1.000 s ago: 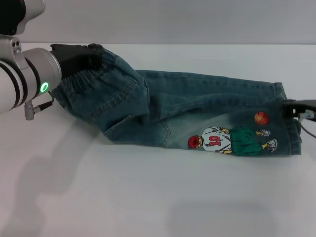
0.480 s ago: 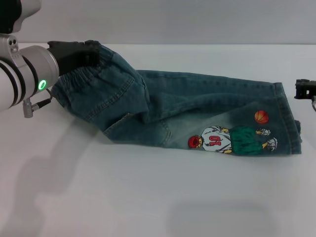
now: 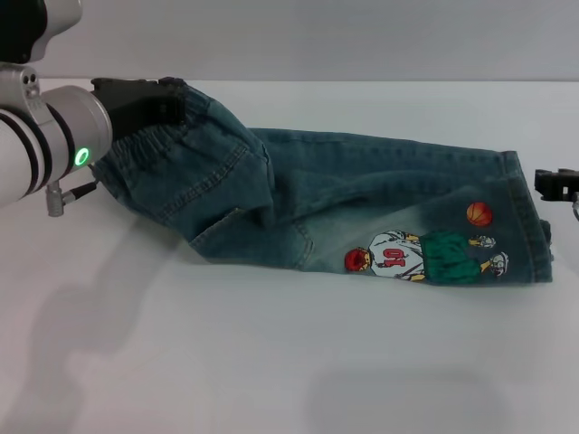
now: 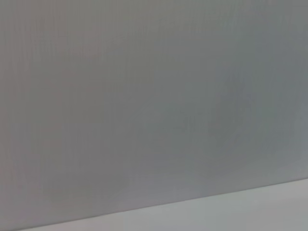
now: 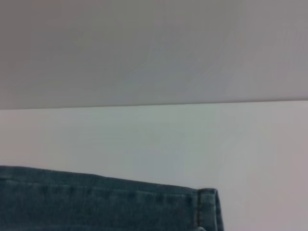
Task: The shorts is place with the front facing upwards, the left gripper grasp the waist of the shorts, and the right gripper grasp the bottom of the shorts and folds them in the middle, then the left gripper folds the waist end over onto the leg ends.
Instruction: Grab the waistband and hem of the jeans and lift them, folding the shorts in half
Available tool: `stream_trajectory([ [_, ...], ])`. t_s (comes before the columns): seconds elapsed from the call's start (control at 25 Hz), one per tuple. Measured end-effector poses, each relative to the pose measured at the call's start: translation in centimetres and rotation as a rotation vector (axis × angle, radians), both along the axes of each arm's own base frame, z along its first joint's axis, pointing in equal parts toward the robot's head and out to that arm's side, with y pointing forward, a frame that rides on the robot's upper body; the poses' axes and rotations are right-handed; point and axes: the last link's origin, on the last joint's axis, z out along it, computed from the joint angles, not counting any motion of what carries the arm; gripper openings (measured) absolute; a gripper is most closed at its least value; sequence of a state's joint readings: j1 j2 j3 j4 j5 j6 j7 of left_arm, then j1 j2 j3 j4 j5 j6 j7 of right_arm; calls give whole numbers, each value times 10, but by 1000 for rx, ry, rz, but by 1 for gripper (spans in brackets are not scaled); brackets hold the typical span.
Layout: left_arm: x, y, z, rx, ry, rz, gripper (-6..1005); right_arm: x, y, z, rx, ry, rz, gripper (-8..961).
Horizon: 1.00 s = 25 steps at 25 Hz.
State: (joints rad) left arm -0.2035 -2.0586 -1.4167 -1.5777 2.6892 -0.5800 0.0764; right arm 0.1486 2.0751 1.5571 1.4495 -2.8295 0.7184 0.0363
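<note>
The blue-green denim shorts (image 3: 362,199) lie on the white table, folded lengthwise, with the cartoon print (image 3: 407,256) and orange basketball (image 3: 479,215) facing up. The ruffled waist (image 3: 145,149) is at the left and raised off the table. My left gripper (image 3: 145,101), the black claw on the green-lit arm, is shut on the waist's far edge. The leg hems (image 3: 529,226) lie flat at the right. Only a small black part of my right gripper (image 3: 554,183) shows at the right edge, just clear of the hems. A denim hem (image 5: 106,199) crosses the right wrist view.
The white table (image 3: 271,362) stretches wide in front of the shorts, and a grey wall rises behind it. My left arm's shadow falls on the table at the front left. The left wrist view shows only wall and a strip of table (image 4: 240,211).
My right gripper has come off the leg hems and drawn back to the right edge. The left gripper still holds the raised waist, barely shifted.
</note>
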Motion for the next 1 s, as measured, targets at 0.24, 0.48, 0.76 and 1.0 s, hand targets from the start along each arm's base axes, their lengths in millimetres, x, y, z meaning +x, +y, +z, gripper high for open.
stream_trajectory([
  [0.24,2,1,-1,-2,1,-6,39,3,1,-1,0,4,-15,240],
  [0.48,2,1,-1,-2,1,-6,40,5,7,-10,-30,-2,-23,434],
  [0.76,2,1,-1,-2,2,-4,42,5,15,-19,-46,-1,-18,651],
  [1.0,1,1,-1,-4,2,-2,43,6,18,-25,-57,3,-19,652],
])
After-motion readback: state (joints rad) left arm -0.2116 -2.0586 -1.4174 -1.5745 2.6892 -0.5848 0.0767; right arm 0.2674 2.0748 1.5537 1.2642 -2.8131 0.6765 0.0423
